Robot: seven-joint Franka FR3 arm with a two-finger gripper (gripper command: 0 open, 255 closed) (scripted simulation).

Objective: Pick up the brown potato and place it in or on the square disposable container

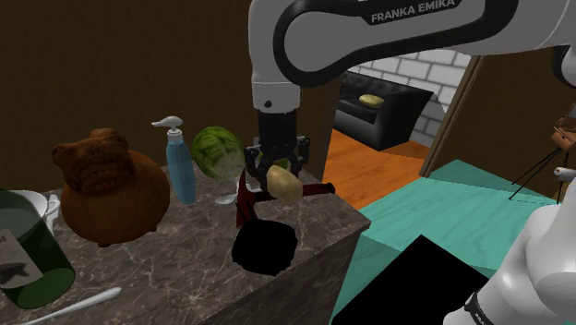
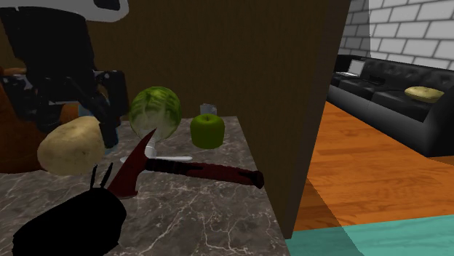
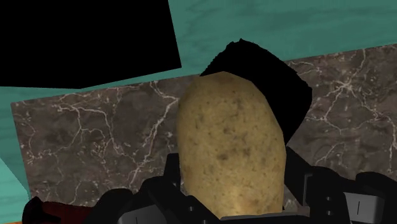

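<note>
A tan, speckled potato (image 1: 284, 183) hangs in the air above the marble counter (image 1: 185, 263), with my black gripper (image 1: 277, 168) shut on it from above. In the wrist view the potato (image 3: 229, 153) stands between the fingers and covers much of the black square container (image 3: 270, 79) beneath it. That container (image 1: 263, 247) sits on the counter just below and slightly toward the shoulder view's left of the potato. In the second exterior view the potato (image 2: 70, 145) hovers just above the container (image 2: 69, 225).
A red-handled axe (image 2: 196, 169), a green cabbage (image 1: 217, 152) and a green apple (image 2: 206, 131) lie behind the container. A blue soap bottle (image 1: 180, 166), a brown bear-shaped figure (image 1: 109, 189), a green jar (image 1: 28, 258) and a spoon (image 1: 78, 305) stand further left. The counter edge drops to teal floor (image 1: 443, 212).
</note>
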